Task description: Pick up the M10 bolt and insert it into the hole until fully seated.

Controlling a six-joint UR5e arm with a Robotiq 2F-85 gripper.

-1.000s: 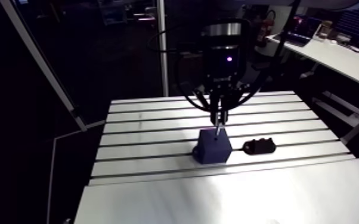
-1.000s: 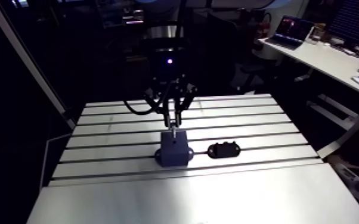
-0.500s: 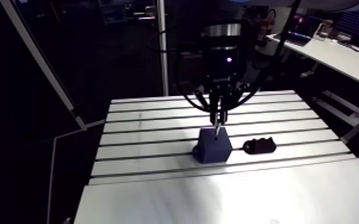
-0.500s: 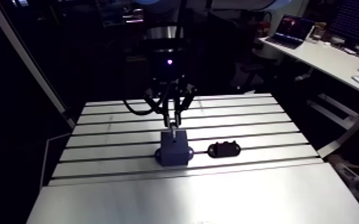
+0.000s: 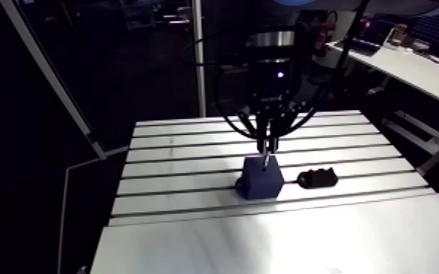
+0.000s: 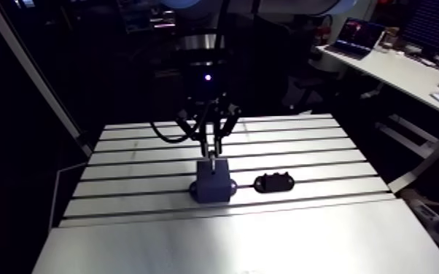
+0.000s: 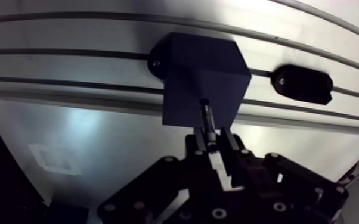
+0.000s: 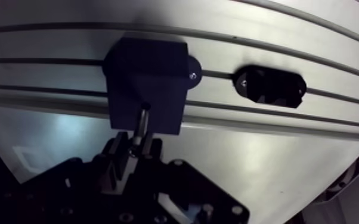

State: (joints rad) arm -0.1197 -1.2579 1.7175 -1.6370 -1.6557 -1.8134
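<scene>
holding: we see the jaws clenched on the m10 bolt (image 7: pixel 207 119), pinching its near end from either side in the wrist view.
bolt: it stands upright under the jaws, its far tip at the small hole (image 7: pixel 204 101) in the top face of the dark blue block (image 7: pixel 200 71). most of its shank shows above the block, so it is not seated. we cannot tell how deep the tip sits.
block: in the arm view it stands just right of the frame's centre, on the slotted counter (image 5: pixel 193 233).
black piece: a small oblong black part (image 7: pixel 301 83) lies on the counter beside the block and apart from it. in the arm view it is to the block's right, along the same slot.
wrist: the robot's wrist (image 5: pixel 273 69) comes down from the top centre of the arm view, straight over the block.
</scene>
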